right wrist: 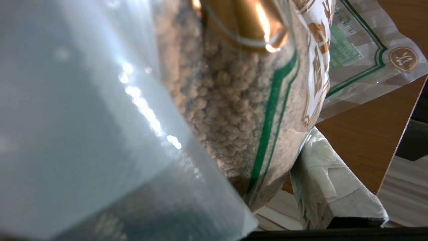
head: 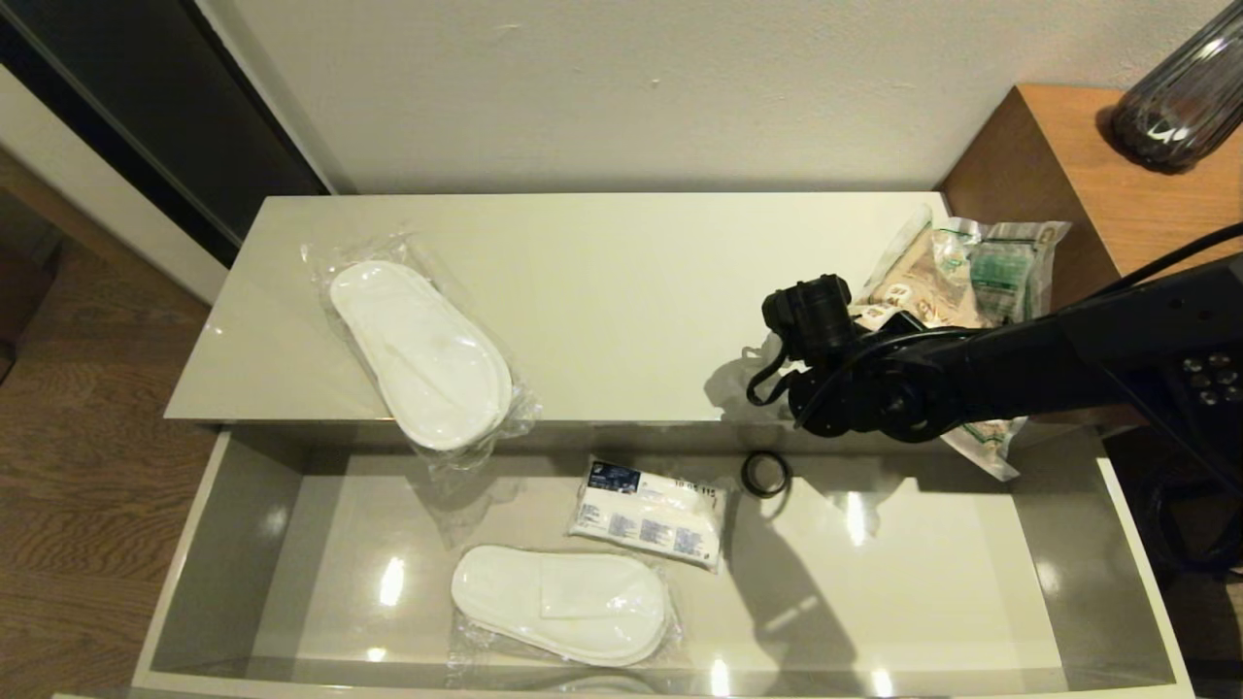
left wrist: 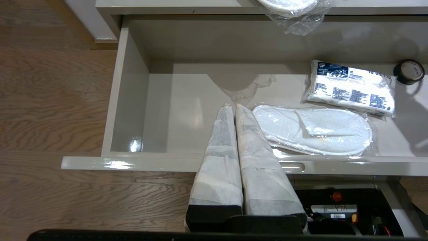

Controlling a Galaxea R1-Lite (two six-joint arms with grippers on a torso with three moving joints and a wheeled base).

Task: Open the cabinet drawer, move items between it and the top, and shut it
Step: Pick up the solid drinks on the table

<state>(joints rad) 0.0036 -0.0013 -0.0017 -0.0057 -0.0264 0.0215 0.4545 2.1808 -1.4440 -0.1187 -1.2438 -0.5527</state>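
The cabinet drawer (head: 218,573) stands pulled out, its grey lining showing. One sealed white slipper pair (head: 422,354) lies on the left of the top (head: 631,291), its end overhanging the drawer. A second slipper pair (head: 563,602) lies inside the drawer near the front. My right gripper (right wrist: 254,157) is shut on the grain bag (head: 957,277), which is held tilted at the right end of the top, with a corner hanging over the drawer. One finger (right wrist: 334,187) shows beside the bag; the other is hidden. My left gripper (left wrist: 234,106) is shut and empty, parked over the drawer's front rim (left wrist: 133,162).
A small white packet with blue print (head: 649,513) and a small black ring (head: 765,474) lie at the back of the drawer. A brown wood-grain cube (head: 1058,175) with a dark ribbed vase (head: 1180,97) stands right of the cabinet. A wall runs behind; wood floor lies to the left.
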